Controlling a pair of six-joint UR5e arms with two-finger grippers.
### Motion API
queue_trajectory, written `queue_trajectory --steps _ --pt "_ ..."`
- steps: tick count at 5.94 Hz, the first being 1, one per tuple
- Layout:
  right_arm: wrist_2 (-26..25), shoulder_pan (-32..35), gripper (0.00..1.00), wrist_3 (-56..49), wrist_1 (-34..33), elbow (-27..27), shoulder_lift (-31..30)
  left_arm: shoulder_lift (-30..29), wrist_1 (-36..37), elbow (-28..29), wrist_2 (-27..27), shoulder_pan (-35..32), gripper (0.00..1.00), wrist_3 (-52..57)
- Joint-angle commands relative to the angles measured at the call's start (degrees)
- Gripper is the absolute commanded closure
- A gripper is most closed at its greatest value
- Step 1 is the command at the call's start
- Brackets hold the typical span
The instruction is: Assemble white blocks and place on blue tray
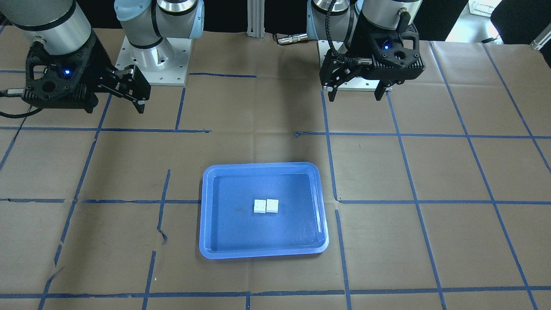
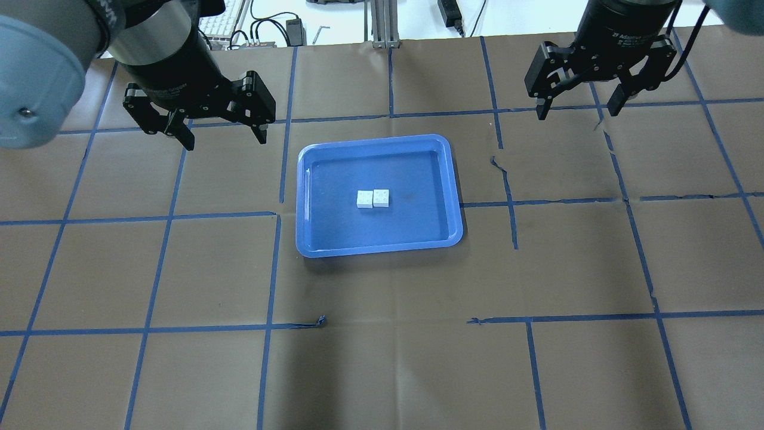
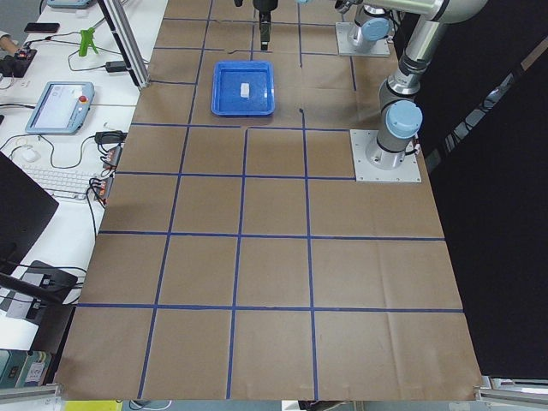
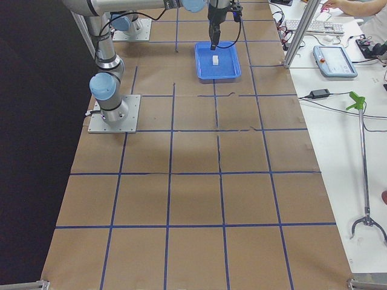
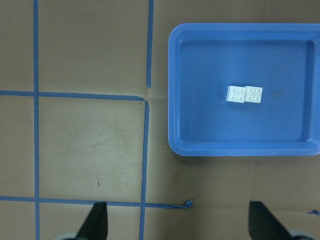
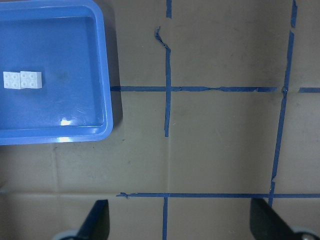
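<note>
— What takes up most of the view?
— The worktop (image 2: pixel 382 370), brown paper crossed with blue tape lines. On it lies the blue tray (image 2: pixel 418 221), well away from every corner and somewhat nearer the operators' edge than the robot's edge.
— And the arms?
— The left gripper (image 2: pixel 226 141) hangs above the paper on the side of the tray toward the worktop's left end, jaws spread wide, nothing between them. The right gripper (image 2: pixel 576 112) hangs toward the right end, equally wide apart and empty. Neither touches the tray.
— The white blocks (image 2: pixel 372 198)?
— They're in the middle of the tray floor, studs up, side by side and touching. From these angles I can't say whether they're actually locked together or only pressed edge to edge.
</note>
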Motion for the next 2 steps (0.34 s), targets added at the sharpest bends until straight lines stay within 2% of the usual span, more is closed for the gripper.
queue_trajectory --steps 1,2 --pt "0.04 0.14 0.00 -0.06 -0.38 0.93 -0.90 0.00 0.00 0.00 0.00 0.00 0.01 0.09" --pt "0.04 0.14 0.00 -0.06 -0.47 0.94 -0.91 0.00 0.00 0.00 0.00 0.00 0.01 0.09"
